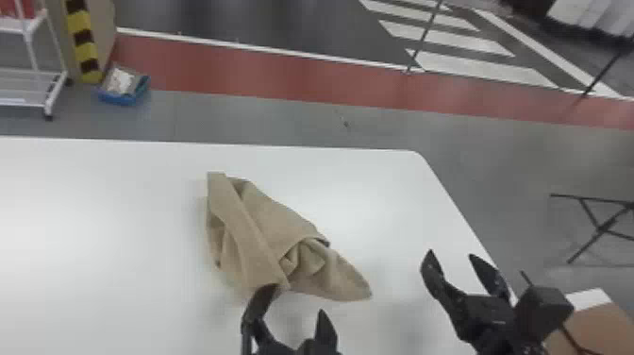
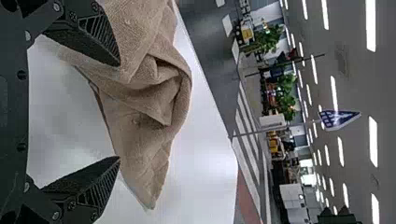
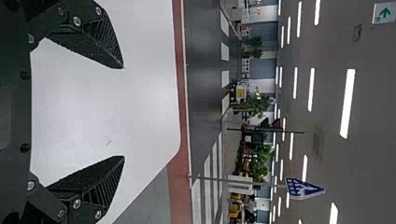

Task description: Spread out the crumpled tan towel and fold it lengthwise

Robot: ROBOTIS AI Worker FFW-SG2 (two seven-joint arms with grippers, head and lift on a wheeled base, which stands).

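The left gripper (image 1: 296,301) gapes open by the crumpled tan towel (image 1: 273,219), the right gripper (image 1: 451,255), also open, near the right edge of the white table (image 1: 118,212).

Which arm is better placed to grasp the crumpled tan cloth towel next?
Probably left: the open, black, two-fingered left end effector is close to the towel; the right end effector is farther away.

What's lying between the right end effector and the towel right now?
Bare white tabletop is all that lies between the right end effector and the towel, as the head view shows.
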